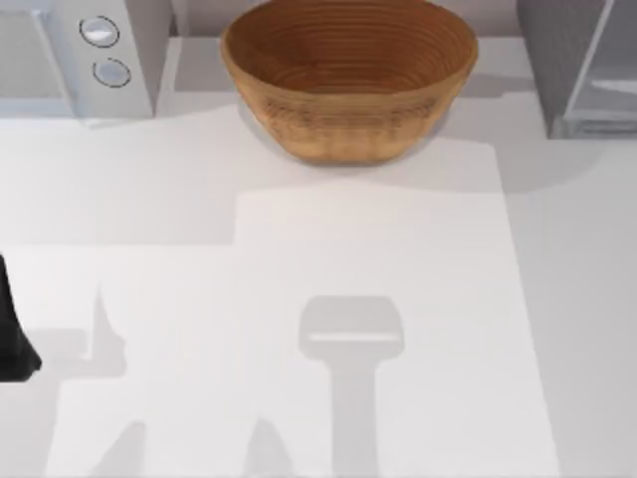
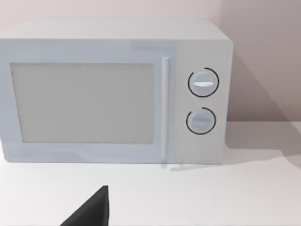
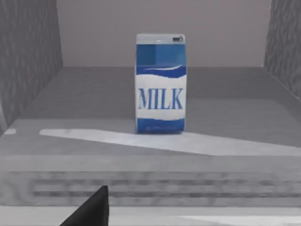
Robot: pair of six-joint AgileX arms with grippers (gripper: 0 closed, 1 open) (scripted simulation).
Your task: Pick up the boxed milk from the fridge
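The boxed milk (image 3: 160, 84), a blue and white carton with MILK printed on it, stands upright on the floor of the fridge (image 3: 235, 108), between its dark grey side walls. A dark piece of my right gripper (image 3: 91, 212) shows at the near edge of the right wrist view, in front of the fridge's threshold and well short of the carton. From above, the fridge (image 1: 572, 70) stands at the table's back right corner. My left arm (image 1: 14, 344) is parked at the table's left edge, and a dark piece of my left gripper (image 2: 91, 212) faces the microwave.
A large woven bowl (image 1: 348, 75) sits at the back middle of the table. The light grey microwave (image 1: 80, 50) with two round knobs (image 2: 202, 101) stands at the back left. The white table (image 1: 348, 249) stretches in front of them.
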